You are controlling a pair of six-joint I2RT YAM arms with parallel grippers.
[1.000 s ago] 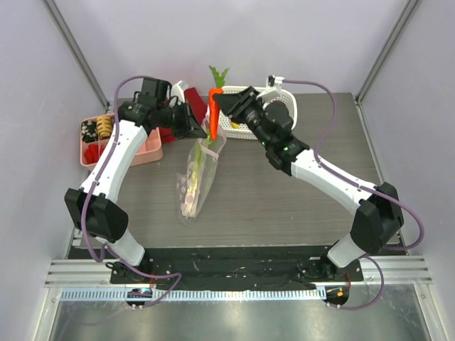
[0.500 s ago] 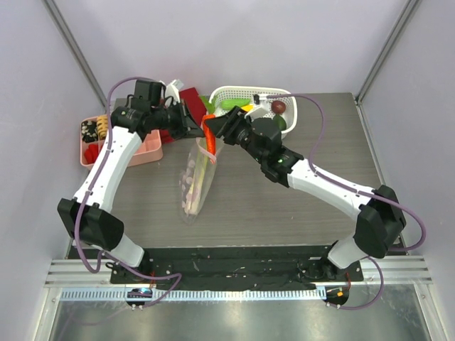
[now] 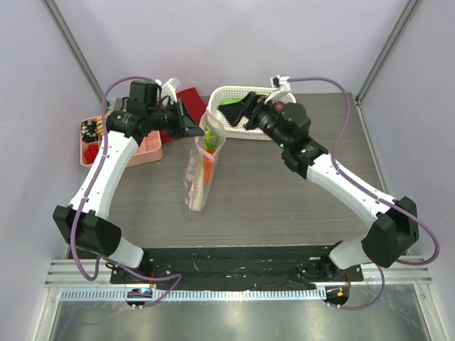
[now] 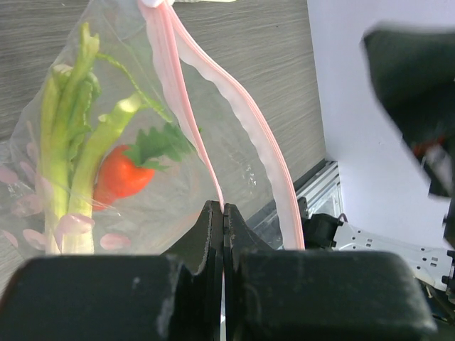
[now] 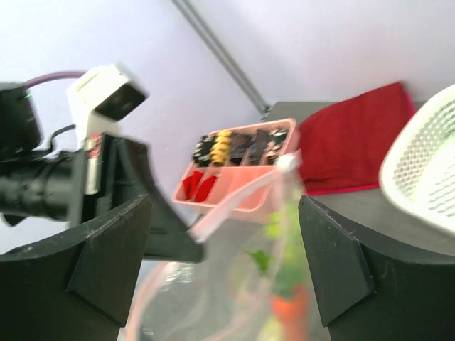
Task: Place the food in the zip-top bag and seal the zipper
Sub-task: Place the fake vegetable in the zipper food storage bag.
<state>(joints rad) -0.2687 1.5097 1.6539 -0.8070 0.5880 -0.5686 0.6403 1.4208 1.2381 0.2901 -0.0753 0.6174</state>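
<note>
The zip-top bag [image 3: 201, 170] hangs upright over the table with its mouth held open at the top. My left gripper [image 3: 197, 129] is shut on one lip of the pink zipper [image 4: 186, 106]; its fingertips [image 4: 222, 207] pinch the strip. Inside the bag lie the long green-and-white leek [image 4: 58, 149] and a red-orange piece with green leaves [image 4: 117, 177]. My right gripper [image 3: 236, 114] stands open and empty just right of the bag's mouth, over the basket's near-left corner. From the right wrist, the bag mouth and the red-orange piece [image 5: 288, 309] show below the open gripper [image 5: 224, 206].
A white perforated basket [image 3: 238, 91] with some green food stands at the back, behind the right gripper. A red cloth [image 3: 190, 98] lies left of it. The pink compartment tray [image 3: 146, 150] sits at the left edge, under the left arm.
The right gripper lowered the red-orange piece into the bag, opened, and drew back right toward the basket. The left gripper kept its hold on the bag's lip.
</note>
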